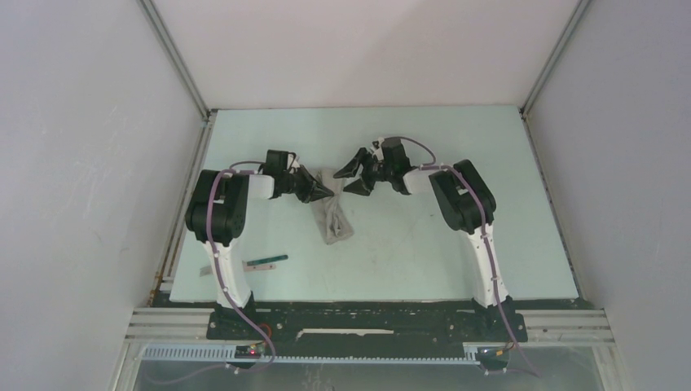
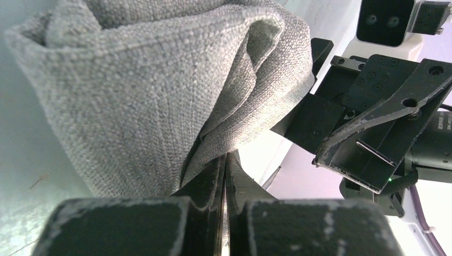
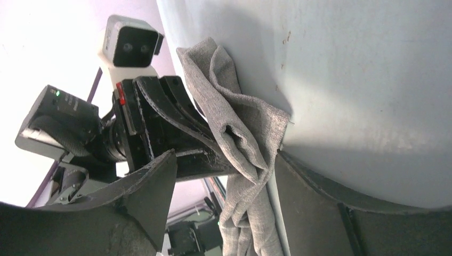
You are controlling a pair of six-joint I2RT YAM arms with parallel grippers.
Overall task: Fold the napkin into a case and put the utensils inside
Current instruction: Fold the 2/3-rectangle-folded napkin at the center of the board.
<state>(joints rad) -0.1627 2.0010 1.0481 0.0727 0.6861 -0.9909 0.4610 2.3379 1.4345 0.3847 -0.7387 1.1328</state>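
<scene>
Left wrist cam: left claw (image 2: 225,160) is pinched tight on the edge of the napkin (image 2: 133,96), which is bunched up right in front of it. Meanwhile the right claw (image 1: 353,177) gapes wide just beside the cloth, gripping nothing.

No legible text, labels, brand names or numbers found in any of the three views. Only candidate: faint pale print on dark cylindrical housing (image 2: 440,127) at right edge of left wrist view, too small and blurred to read.
</scene>
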